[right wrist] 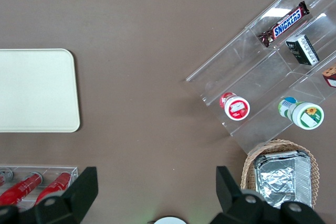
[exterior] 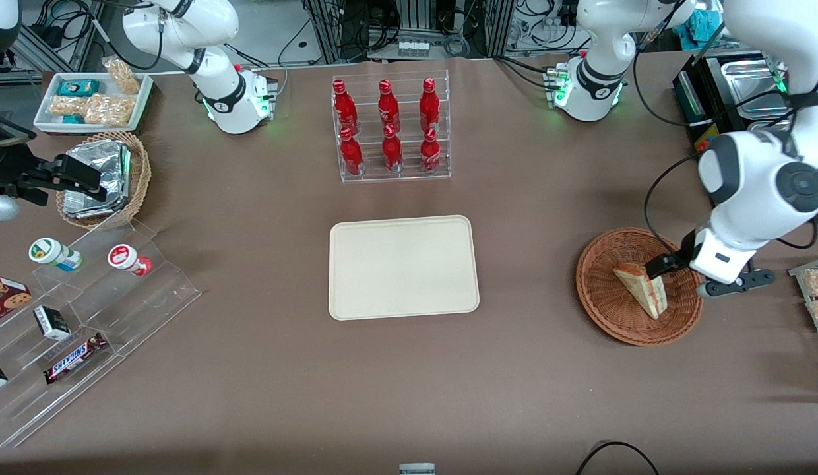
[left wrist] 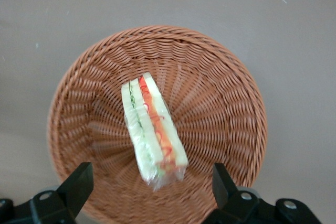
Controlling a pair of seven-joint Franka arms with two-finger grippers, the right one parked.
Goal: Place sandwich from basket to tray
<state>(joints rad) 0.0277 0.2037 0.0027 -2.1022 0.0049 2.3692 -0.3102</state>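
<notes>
The sandwich [exterior: 643,288], a clear-wrapped white bread wedge with red and green filling, lies in the shallow reddish-brown wicker basket [exterior: 610,311] toward the working arm's end of the table. My left gripper [exterior: 669,267] hangs well above the basket, over the sandwich's thick end. In the left wrist view the gripper [left wrist: 151,182] is open and empty, its two black fingers [left wrist: 79,182] standing wide apart on either side of the sandwich [left wrist: 152,129], over the basket [left wrist: 220,72]. The cream-beige tray [exterior: 402,267] lies empty at the table's middle and also shows in the right wrist view [right wrist: 37,90].
A clear rack of red bottles [exterior: 390,128] stands farther from the camera than the tray. A tan basket of foil packets [exterior: 105,178], a white snack tray [exterior: 92,99] and a stepped acrylic shelf [exterior: 86,310] are at the parked arm's end. A metal pan unit [exterior: 745,86] stands near the working arm.
</notes>
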